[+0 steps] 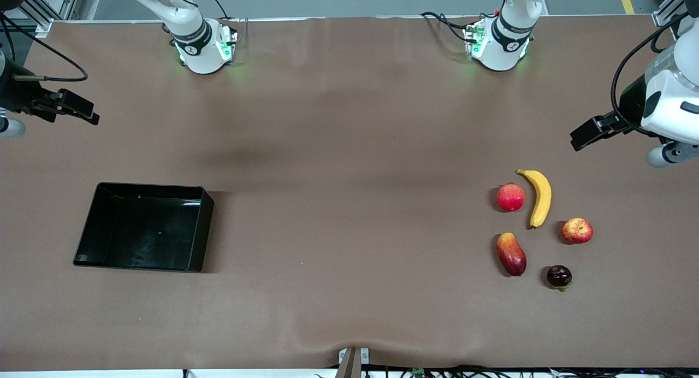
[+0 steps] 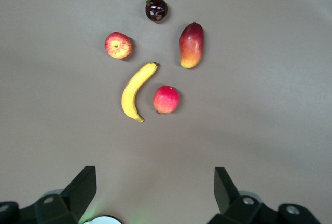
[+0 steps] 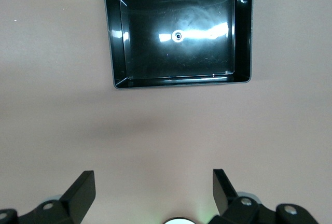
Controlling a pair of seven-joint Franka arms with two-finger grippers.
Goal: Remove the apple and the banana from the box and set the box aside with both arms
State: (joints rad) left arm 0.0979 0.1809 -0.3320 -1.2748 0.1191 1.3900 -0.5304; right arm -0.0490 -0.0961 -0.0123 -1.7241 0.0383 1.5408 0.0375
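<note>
Empty box [image 1: 144, 228] at the right arm's end of the table, glossy inside bare in the right wrist view [image 3: 176, 32]. Apple [image 1: 577, 230] and banana [image 1: 540, 196] out on the table at the left arm's end, well apart from the box. Banana just beside a pinkish-red fruit [image 1: 510, 197]; mango [image 1: 511, 254] and a dark fruit [image 1: 559, 276] nearer the front camera. Same cluster in the left wrist view: apple [image 2: 118, 45], banana [image 2: 136, 91].

Left gripper [image 1: 587, 135] up over the table at the left arm's end, jaws spread wide, nothing between them [image 2: 154, 171]. Right gripper [image 1: 82, 113] up over the table edge at the right arm's end, also spread wide and empty [image 3: 153, 173].

Judging from that: unloading done, only the two-arm box move left, if anything. To do it well:
- Take one wall per gripper, on facing walls, one finger inside and one outside.
- Close both before lifting; keep level, match speeds, avoid twisting the thin plastic.
- Route the left arm high over the fruit, not through it; easy to roll the apple.
- Expect slip on glossy plastic; grip low on the wall.
</note>
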